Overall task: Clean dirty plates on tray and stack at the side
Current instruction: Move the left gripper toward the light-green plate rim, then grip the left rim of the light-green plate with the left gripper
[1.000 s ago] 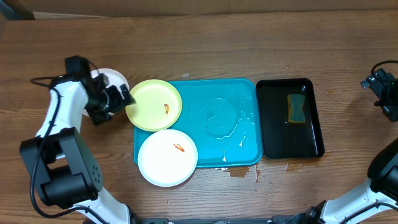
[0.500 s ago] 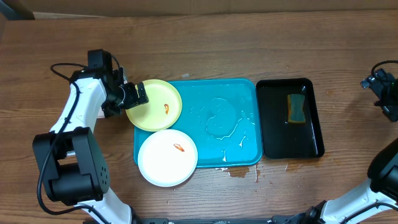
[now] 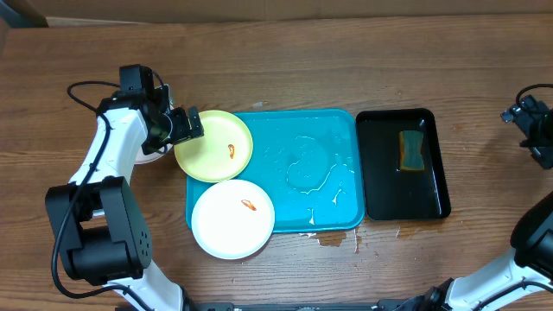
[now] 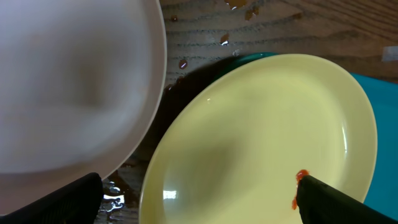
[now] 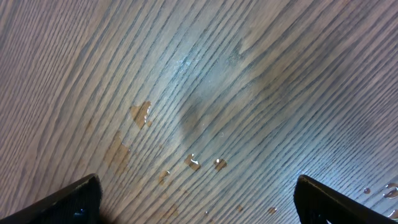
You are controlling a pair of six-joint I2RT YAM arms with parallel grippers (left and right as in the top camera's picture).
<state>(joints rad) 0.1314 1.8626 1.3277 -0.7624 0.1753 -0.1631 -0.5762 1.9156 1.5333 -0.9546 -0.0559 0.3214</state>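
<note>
Overhead: the left pincer (image 3: 192,127), open wide and empty, is being held at the left rim of the yellow-green plate (image 3: 216,149), which is lying just tray-ward of it, overhanging the tray (image 3: 341,138)'s corner. The right pincer (image 5: 199,202), open too, is being held far off.

Left arm (image 3: 105,160): white links on black joints. It rises from its base at near-left, bends at the far end and turns its wrist toward centre. Left end effector (image 3: 185,126) points mostly down, jaws spread wide, nothing between them. In the wrist view the black fingertips (image 4: 56,202) sit at the bottom corners. Right arm (image 3: 536,233): mostly cut off by the frame's right edge, wrist out at far right. Right end effector (image 5: 199,208) faces down, jaws also wide apart and empty, its fingertips (image 5: 68,199) at the bottom corners too.
</note>
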